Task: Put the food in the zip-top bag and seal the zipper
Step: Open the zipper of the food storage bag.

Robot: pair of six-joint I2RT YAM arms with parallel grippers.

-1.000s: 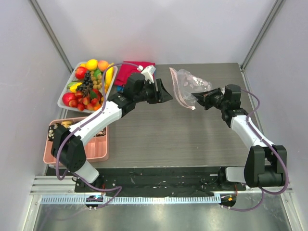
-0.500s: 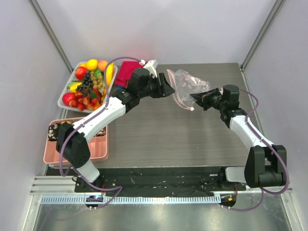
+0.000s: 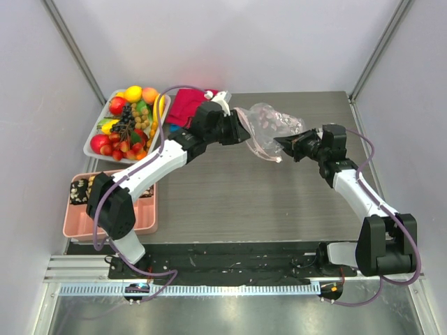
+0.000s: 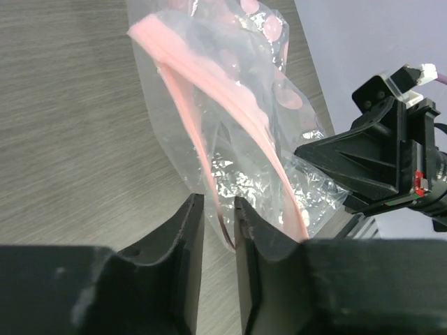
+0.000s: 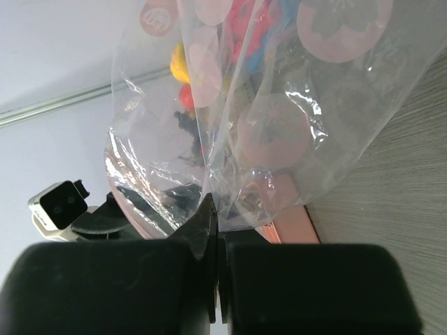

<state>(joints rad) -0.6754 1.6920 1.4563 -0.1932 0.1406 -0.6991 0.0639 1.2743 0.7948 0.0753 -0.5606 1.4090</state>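
Spreading the zip-top bag [image 3: 276, 122] mouth for loading.
Jaws of right gripper [image 3: 281, 144] clamp it; left gripper [image 3: 246, 131] jaws, slightly apart astride the zipper [image 4: 157, 49], must pinch next.

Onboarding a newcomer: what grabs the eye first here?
The clear pink-dotted zip-top bag is held up over the table's far centre: the right gripper pinches its plastic, and the left gripper straddles the pink zipper, jaws apart. Bright toy fruits fill a white tray at the far left.
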